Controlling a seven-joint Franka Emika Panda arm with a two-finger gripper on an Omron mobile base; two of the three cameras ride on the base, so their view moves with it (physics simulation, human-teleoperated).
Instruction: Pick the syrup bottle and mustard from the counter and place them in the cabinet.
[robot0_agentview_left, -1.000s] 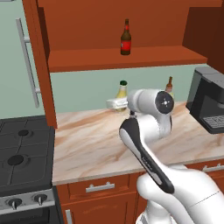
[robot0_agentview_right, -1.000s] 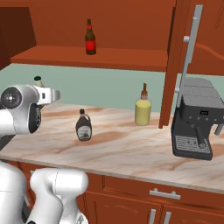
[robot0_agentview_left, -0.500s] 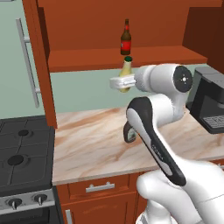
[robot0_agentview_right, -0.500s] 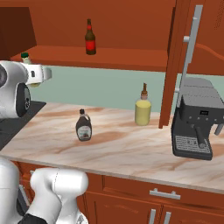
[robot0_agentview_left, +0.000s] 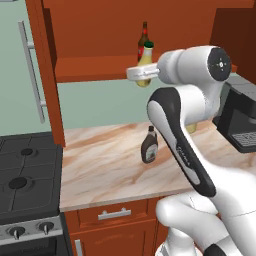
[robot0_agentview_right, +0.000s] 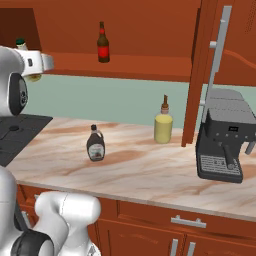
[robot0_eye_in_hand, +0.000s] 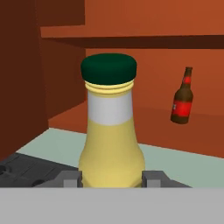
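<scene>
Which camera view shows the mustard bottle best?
The hand view: the mustard bottle is close, cap and label plain, between the pincer fingers. The left base view shows it small before the cabinet shelf; the right base view shows little.

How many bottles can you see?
4. The mustard is held up in the gripper by the cabinet shelf. A slim brown bottle stands on that shelf. The syrup bottle and a bigger yellow bottle stand on the counter.

glossy mustard (robot0_eye_in_hand: 111, 144), wooden cabinet (robot0_agentview_left: 100, 67), marbled stone counter (robot0_agentview_left: 110, 170)

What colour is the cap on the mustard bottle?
Dark green, above a pale yellow body; the mustard shows best in the hand view.
</scene>
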